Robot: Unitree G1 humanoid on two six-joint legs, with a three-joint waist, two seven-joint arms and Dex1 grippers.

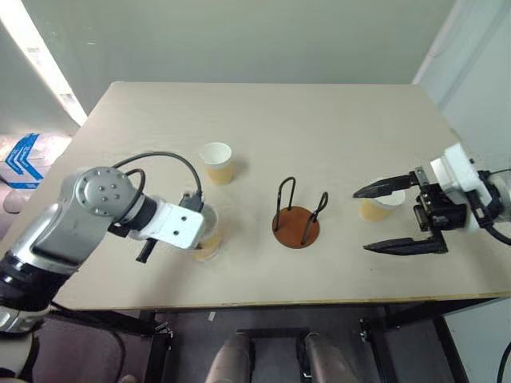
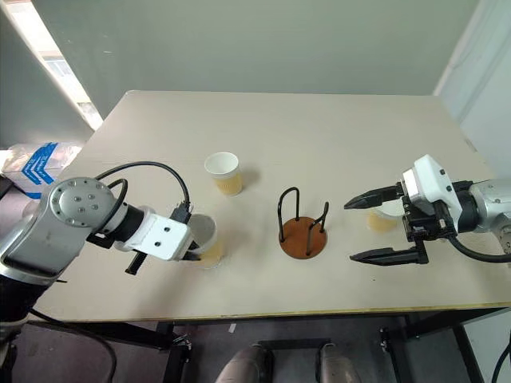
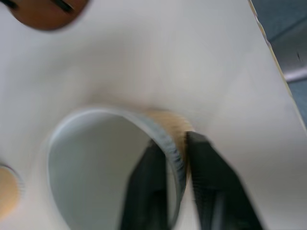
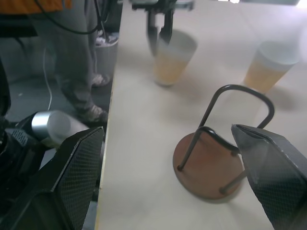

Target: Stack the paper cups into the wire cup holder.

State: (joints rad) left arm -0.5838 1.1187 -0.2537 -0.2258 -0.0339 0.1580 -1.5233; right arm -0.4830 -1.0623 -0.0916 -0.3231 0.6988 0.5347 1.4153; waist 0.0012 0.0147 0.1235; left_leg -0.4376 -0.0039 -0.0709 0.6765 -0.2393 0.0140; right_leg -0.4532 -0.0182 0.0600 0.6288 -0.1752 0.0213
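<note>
On the beige table (image 1: pixel 319 120), the left gripper (image 3: pixel 184 158) pinches the nearest paper cup's (image 2: pixel 206 239) rim; the right gripper (image 1: pixel 383 217), fingers spread, seemingly partly hides another cup (image 1: pixel 374 207) beside the wire cup holder (image 1: pixel 296 227).

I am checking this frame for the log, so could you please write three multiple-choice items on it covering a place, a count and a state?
1. Where does the wire cup holder stand?
A. between the two hands
B. at the table's far edge
C. under the left hand

2. How many paper cups are on the table?
A. one
B. two
C. three

3. What is the left hand doing?
A. hanging open
B. pinching a cup's wall
C. gripping the holder

Answers: 1 A, it sits mid-table between them. 2 C, one by each hand, one farther back. 3 B, its fingers straddle the near cup's rim.
</note>
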